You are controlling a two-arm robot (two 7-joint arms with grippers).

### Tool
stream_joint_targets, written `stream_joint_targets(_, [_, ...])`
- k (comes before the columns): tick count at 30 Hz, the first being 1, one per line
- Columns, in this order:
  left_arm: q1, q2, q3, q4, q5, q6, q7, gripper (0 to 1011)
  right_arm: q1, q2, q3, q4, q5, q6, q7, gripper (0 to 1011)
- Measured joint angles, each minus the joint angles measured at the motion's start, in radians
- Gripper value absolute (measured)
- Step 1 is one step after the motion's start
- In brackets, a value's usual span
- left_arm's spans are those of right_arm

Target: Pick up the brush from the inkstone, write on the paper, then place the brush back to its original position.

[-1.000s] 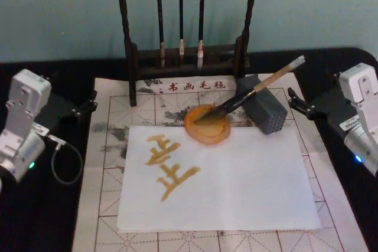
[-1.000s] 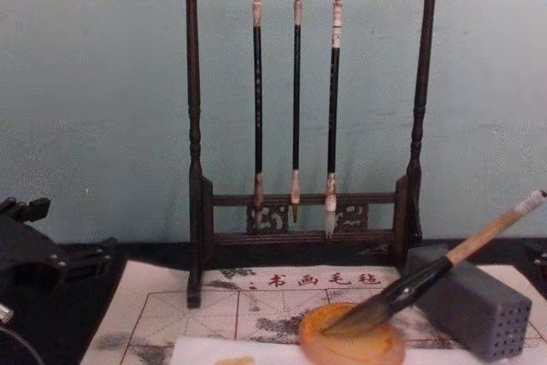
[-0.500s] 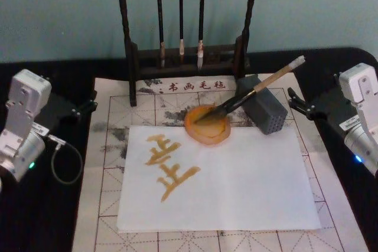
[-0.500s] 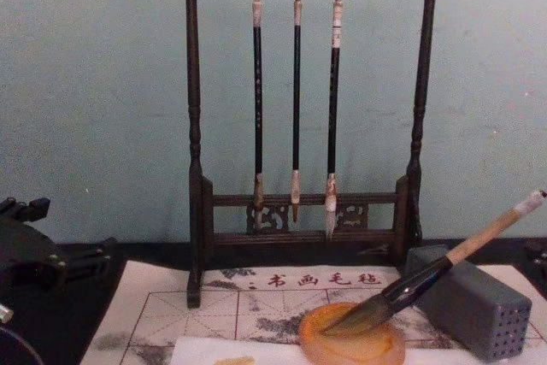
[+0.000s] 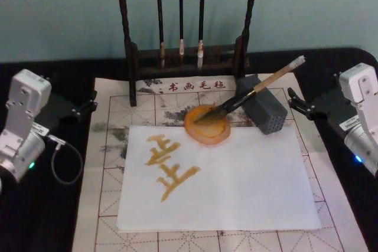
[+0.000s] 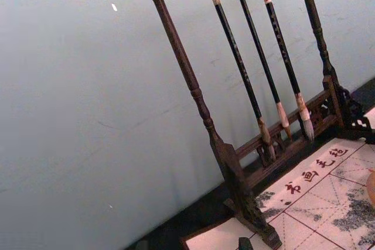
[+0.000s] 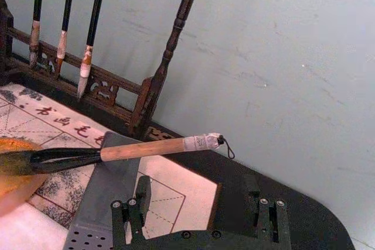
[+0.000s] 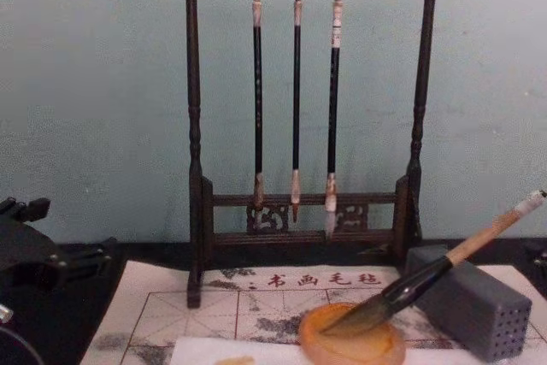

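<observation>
The brush (image 5: 255, 89) lies untouched, its dark tuft in the round amber inkstone (image 5: 206, 126) and its tan handle propped on the grey block (image 5: 264, 111). The chest view has the same brush (image 8: 432, 273) slanting up from the inkstone (image 8: 351, 344). The white paper (image 5: 236, 184) lies in front of the inkstone and bears yellowish strokes on its left part. My right gripper (image 5: 292, 101) hovers open to the right of the block, apart from the brush; in the right wrist view the right gripper (image 7: 199, 203) sits below the brush (image 7: 146, 148). My left gripper (image 5: 91, 101) rests open at the mat's left edge.
A dark wooden rack (image 5: 186, 57) with three thin hanging brushes stands behind the inkstone. The beige gridded mat (image 5: 106, 205) with ink stains lies under the paper on a black table. A cable loop (image 5: 62, 163) hangs by the left arm.
</observation>
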Motion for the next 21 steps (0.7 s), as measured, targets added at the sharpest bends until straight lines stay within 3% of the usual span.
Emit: stream_joint_targets(21, [0.0, 0.0, 0.0, 0.0, 0.0, 0.0, 0.0, 1001, 0.0, 0.0, 0.0, 0.0, 0.0, 0.0, 0.0, 1002])
